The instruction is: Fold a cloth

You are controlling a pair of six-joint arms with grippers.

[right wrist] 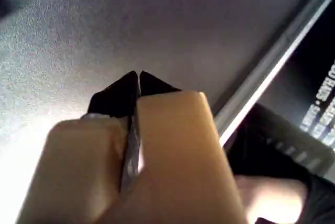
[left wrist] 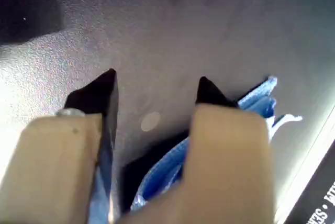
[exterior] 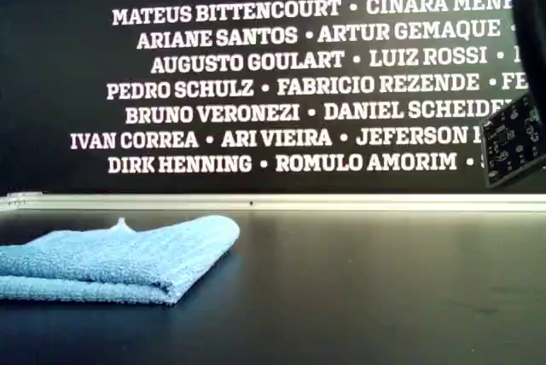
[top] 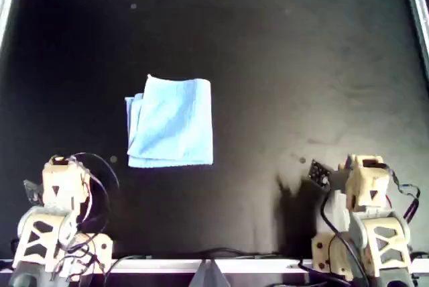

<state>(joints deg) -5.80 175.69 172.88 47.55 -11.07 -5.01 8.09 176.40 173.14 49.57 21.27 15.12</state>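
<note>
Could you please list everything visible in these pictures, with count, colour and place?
cloth: one, light blue, folded, lying flat left of centre in the overhead view.
table: one, black top with a pale metal rim, under everything.
wall: one, black with white names, behind the table in the exterior view.
circuit board: one, dark, at the exterior view's right edge.
left hand: one, tan with black tips, open, empty, near the overhead view's bottom left, the cloth just beyond it.
right hand: one, tan with black tips, shut, empty, near the overhead view's bottom right.
</note>
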